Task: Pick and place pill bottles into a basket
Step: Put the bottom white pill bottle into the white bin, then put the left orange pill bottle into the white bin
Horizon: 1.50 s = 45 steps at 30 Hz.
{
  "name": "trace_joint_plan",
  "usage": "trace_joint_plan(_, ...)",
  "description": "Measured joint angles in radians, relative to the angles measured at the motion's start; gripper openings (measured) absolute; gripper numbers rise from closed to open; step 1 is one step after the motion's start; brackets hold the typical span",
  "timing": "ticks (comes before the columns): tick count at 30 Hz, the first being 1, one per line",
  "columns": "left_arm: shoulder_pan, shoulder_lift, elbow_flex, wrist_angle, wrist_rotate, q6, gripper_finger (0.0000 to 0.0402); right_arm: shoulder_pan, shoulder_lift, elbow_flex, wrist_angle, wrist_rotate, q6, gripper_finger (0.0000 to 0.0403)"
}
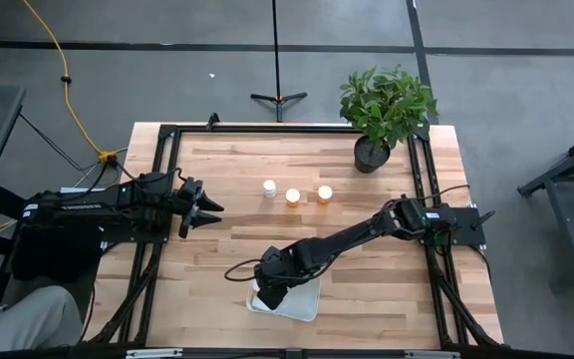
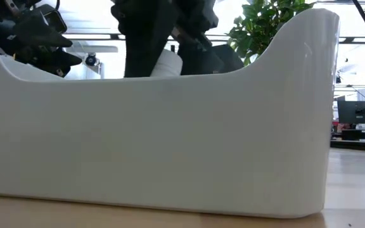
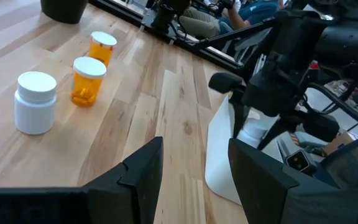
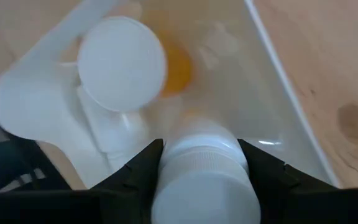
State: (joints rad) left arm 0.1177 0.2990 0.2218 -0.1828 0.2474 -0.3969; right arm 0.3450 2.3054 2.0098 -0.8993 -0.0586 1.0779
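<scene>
Directly over the white basket, the right gripper clamps a white-capped pill bottle, cap upward, beside another bottle inside.

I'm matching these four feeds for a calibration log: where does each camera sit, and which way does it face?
High view: overhead, looking straight down; both arms, three bottles, basket.
Low view: table height, behind the basket wall; dark arm parts above.
Left wrist view: looks forward past the open left claw toward the right arm.
Right wrist view: looks down into the basket; right claw holds a white-capped bottle.
All views share the basket.
</scene>
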Motion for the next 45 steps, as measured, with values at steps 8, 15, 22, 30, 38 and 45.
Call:
trace_joint_plan(8,0.000,0.000,0.000,-0.001,0.000,0.008,0.0216,-0.017,0.000,-0.004,0.031,-0.013,-0.019,0.0185)
trace_joint_plan(15,0.000,0.000,0.000,-0.002,0.000,0.008,0.0216,-0.034,0.000,-0.004,0.072,-0.027,-0.052,0.0167)
trace_joint_plan(22,0.000,0.000,0.000,-0.004,0.000,0.008,0.0216,-0.038,0.000,-0.004,0.096,-0.020,-0.065,0.0214)
trace_joint_plan(30,0.000,0.000,0.000,-0.007,0.000,0.008,0.0216,-0.039,0.000,-0.004,0.101,-0.025,-0.093,0.0258)
trace_joint_plan(38,0.000,0.000,0.000,-0.007,-0.001,0.008,0.0216,-0.057,0.000,0.017,0.111,-0.065,-0.137,0.0263)
trace_joint_plan(45,0.000,0.000,0.000,-0.007,-0.001,0.008,0.0216,-0.072,0.000,0.080,0.069,-0.068,-0.214,0.0264)
